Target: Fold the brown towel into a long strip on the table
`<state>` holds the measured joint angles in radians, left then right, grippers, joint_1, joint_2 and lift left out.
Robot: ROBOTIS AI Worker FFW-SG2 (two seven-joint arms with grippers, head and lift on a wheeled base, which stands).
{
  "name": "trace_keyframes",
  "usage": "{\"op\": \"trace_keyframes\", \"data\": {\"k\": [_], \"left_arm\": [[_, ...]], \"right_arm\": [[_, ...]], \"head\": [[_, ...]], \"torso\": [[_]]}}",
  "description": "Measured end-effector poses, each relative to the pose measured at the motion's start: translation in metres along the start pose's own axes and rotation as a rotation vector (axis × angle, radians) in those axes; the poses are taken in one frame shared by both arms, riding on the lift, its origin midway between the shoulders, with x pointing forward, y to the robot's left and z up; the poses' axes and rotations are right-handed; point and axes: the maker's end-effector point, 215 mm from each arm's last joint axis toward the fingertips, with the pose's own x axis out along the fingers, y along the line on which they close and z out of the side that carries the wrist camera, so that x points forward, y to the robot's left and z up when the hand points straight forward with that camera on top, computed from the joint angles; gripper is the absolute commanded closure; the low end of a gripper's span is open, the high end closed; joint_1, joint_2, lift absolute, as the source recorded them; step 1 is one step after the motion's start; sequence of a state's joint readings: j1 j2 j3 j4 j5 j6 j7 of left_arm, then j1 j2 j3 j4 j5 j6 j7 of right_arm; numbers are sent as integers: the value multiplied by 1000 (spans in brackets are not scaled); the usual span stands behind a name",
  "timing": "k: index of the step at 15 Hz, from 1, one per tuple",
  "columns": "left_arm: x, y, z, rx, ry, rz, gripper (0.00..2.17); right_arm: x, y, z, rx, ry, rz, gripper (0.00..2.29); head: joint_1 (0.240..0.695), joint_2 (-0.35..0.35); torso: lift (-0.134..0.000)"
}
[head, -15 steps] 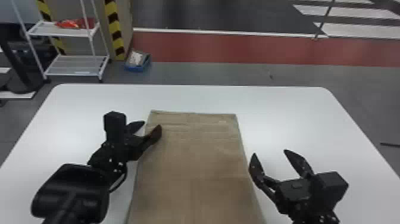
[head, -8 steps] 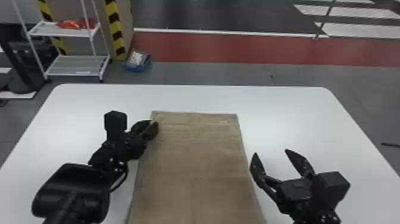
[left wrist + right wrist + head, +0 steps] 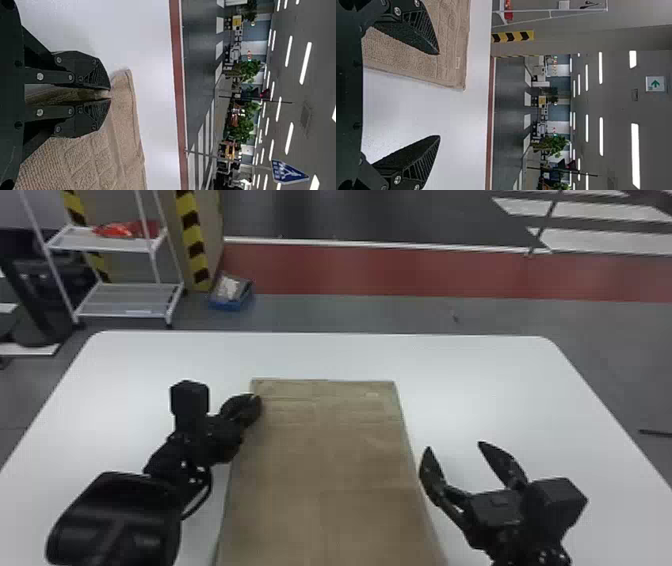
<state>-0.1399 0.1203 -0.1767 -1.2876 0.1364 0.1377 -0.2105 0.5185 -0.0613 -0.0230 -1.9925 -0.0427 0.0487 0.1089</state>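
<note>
Brown rectangular fabric towel (image 3: 325,460): flat on the smooth white table with rounded corners (image 3: 500,380); bare tabletop left, right and beyond.
Black two-fingered left gripper (image 3: 257,404): at the towel's far left corner, cloth between its fingertips.
Black two-fingered right gripper (image 3: 454,445): just right of the towel.
White metal rack with two shelves (image 3: 130,297): past the towel's far end, leftward, on the floor, a crumpled red-orange bundle (image 3: 120,230) on its upper shelf.
Small blue box (image 3: 227,305): past the towel's far end, slightly left, on the floor.
</note>
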Motion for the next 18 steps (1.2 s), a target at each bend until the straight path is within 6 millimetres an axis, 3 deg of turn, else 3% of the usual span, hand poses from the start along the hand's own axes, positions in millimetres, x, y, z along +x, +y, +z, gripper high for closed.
{"op": "trace_keyframes", "data": {"k": [5,9,12,14,18], "left_arm": [[-26,-10,25,44,-38,27,991],[-53,-42,29,42,28,-24,994],[-74,-98,17,9,141,-127,994],[-85,-146,7,-7,217,-209,994],[-90,-225,23,5,240,-333,994]], "right_arm": [[0,0,-3,4,8,0,137],[0,1,-1,5,6,4,137],[0,-2,-2,8,7,-1,137],[-1,-8,-5,15,11,-12,140],[-5,-25,-17,39,15,-41,140]], "head": [[695,-86],[695,-109],[695,-155],[695,-219],[695,-326]], "torso": [[-123],[-123],[-123],[-123],[-123]]}}
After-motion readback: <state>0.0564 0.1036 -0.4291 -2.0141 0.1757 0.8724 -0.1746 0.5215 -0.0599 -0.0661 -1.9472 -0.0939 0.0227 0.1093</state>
